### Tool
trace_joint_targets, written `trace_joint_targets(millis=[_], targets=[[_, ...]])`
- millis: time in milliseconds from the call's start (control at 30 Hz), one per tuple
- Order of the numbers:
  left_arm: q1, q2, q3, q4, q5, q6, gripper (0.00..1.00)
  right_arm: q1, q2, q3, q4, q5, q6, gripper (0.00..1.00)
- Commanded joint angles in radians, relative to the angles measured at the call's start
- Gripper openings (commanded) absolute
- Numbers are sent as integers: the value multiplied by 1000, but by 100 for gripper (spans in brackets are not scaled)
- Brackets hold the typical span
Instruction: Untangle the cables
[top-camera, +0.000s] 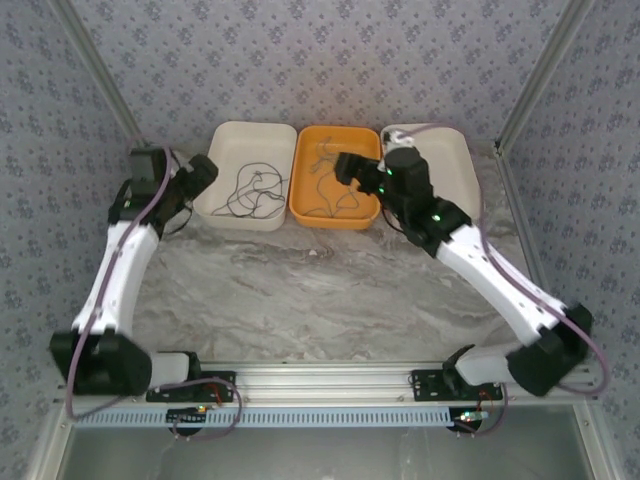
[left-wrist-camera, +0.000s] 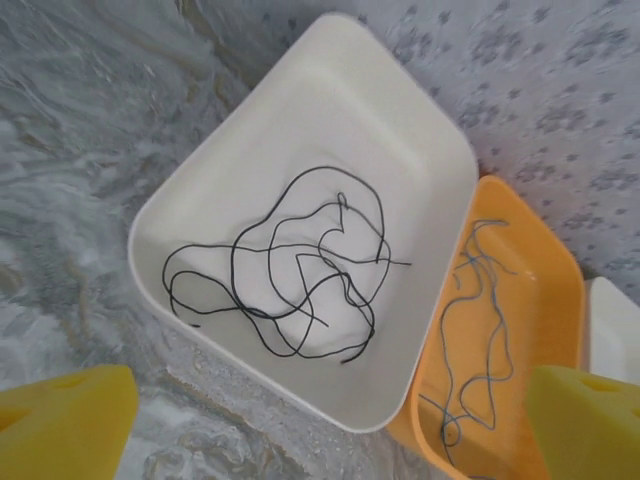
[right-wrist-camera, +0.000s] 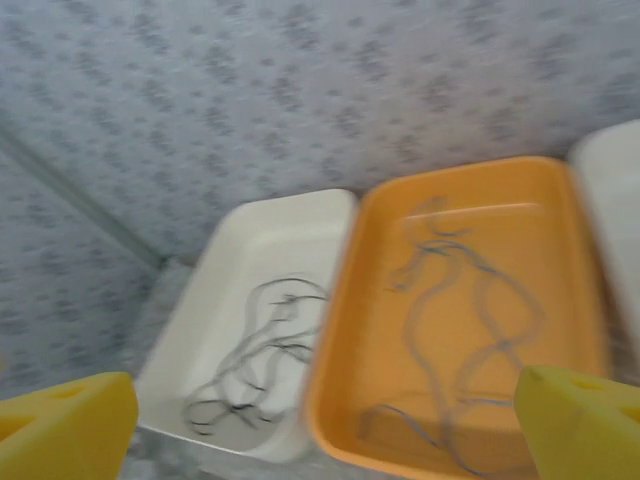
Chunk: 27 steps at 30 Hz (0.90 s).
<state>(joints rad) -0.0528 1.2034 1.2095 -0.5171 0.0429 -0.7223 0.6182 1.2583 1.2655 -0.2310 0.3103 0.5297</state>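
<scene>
The cables lay in two lots. The dark cables (left-wrist-camera: 290, 270) sat in the white tray (left-wrist-camera: 330, 60) just ahead of and below the left tool (top-camera: 203, 172). The blue-green cables (left-wrist-camera: 470, 330) sat in the orange tray (left-wrist-camera: 560, 270), to that tool's right and directly under the right tool (top-camera: 347, 167). Both tools were spread wide and held nothing, their yellow fingers (left-wrist-camera: 65, 420) standing far apart.

Sorting by colour looked largely done. The untangling itself seemed only partly finished, since the dark strands looped across one another many times in a loose knot. The blue-green ones crossed in just a few places.

The dark bundle had no single long axis. It curled round on itself, with one free end pointing sideways toward the orange tray. The blue-green strands ran lengthwise along their tray, stretching away from the right tool toward the back wall.
</scene>
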Motion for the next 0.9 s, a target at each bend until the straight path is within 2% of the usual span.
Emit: trace_joint_targets(millis=[0, 33, 100, 167, 233, 333, 433, 533, 600, 733, 867], targets=[[-38, -145, -115, -42, -128, 13, 99, 20, -178, -147, -217, 448, -89, 99], [-53, -188, -150, -65, -184, 2, 99, 13, -234, -206, -250, 537, -81, 99], [-85, -248, -211, -116, -339, -41, 99, -34, -334, -334, -233, 593, -103, 99], [-127, -311, -297, -132, -527, -79, 99, -150, -439, -476, -115, 399, -243, 99], [-158, -421, -473, 74, -581, 64, 99, -234, -528, -678, 87, 334, -330, 99], [-171, -567, -731, 402, -656, 299, 99, -299, -557, -928, 395, 278, -463, 99], [-166, -595, -868, 587, -687, 471, 99, -364, -491, -992, 471, 222, -446, 99], [-135, -532, -972, 785, -590, 532, 99, -423, -350, -1049, 620, 175, -414, 99], [-117, -442, -1018, 920, -563, 552, 99, -445, -260, -1064, 754, 158, -441, 99], [-94, -215, -1007, 1108, -533, 585, 99, -483, -114, -1063, 963, 114, -465, 99], [-83, -10, -964, 1267, -522, 640, 99, -513, -15, -1042, 1070, 59, -511, 99]])
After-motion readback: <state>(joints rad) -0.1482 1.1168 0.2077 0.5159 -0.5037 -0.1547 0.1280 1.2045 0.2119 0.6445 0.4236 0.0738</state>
